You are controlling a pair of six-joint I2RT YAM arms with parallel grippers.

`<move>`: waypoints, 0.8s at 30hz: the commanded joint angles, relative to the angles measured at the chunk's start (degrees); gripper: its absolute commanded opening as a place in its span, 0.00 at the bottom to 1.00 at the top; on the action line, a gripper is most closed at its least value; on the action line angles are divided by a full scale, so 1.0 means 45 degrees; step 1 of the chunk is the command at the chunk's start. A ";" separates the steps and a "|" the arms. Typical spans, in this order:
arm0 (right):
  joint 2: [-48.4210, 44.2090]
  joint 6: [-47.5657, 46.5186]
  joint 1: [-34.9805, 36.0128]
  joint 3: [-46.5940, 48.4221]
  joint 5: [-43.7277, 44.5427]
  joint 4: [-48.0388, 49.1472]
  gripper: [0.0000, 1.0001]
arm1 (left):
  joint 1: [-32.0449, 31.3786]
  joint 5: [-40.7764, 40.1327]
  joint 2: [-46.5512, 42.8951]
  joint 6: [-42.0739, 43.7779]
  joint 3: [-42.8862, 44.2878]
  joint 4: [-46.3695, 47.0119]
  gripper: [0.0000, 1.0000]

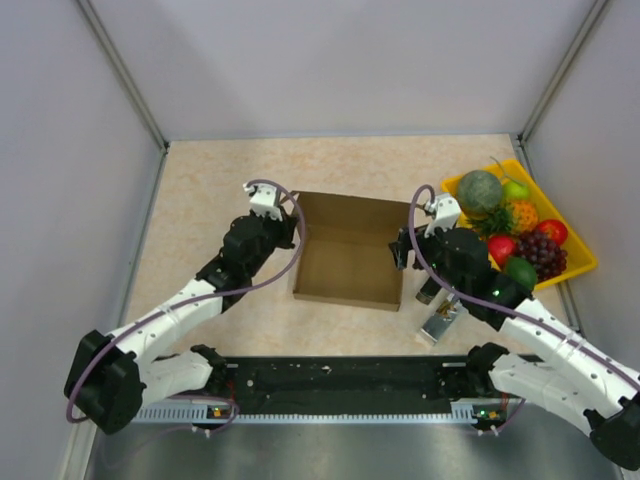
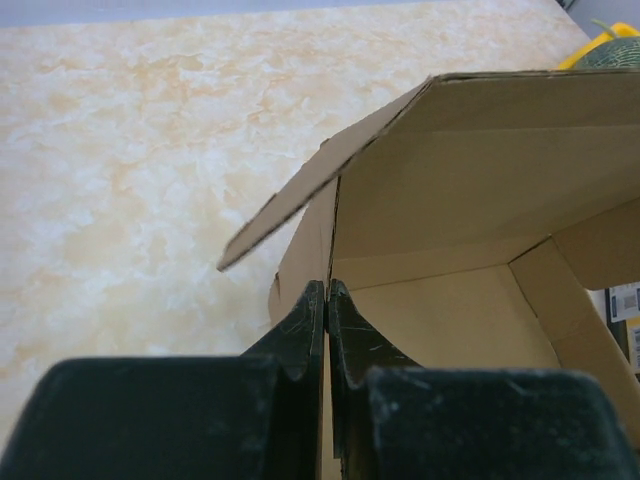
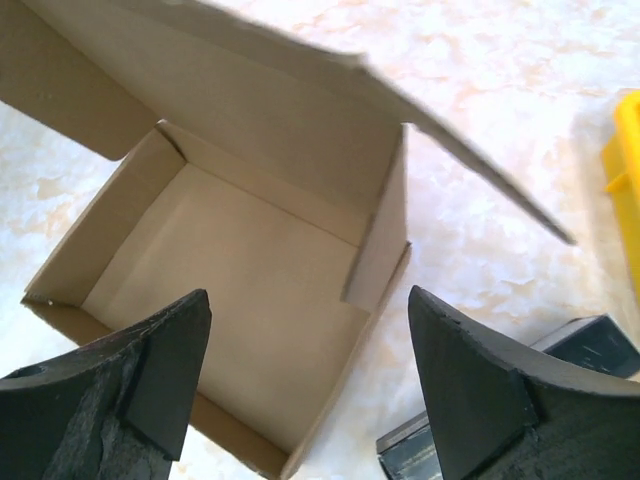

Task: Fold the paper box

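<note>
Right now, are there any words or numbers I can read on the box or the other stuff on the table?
No text can be read in any view.
Paper box: plain brown, no print showing.
Dark package beside it: a white label with tiny print, too small and blurred to read.
Yellow tray of fruit: no writing visible.
</note>
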 commanded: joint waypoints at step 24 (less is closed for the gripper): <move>0.5628 0.0192 -0.1523 0.8065 -0.1053 -0.4155 0.55 | 0.2975 0.2542 0.2335 0.0293 0.2809 0.0138 0.00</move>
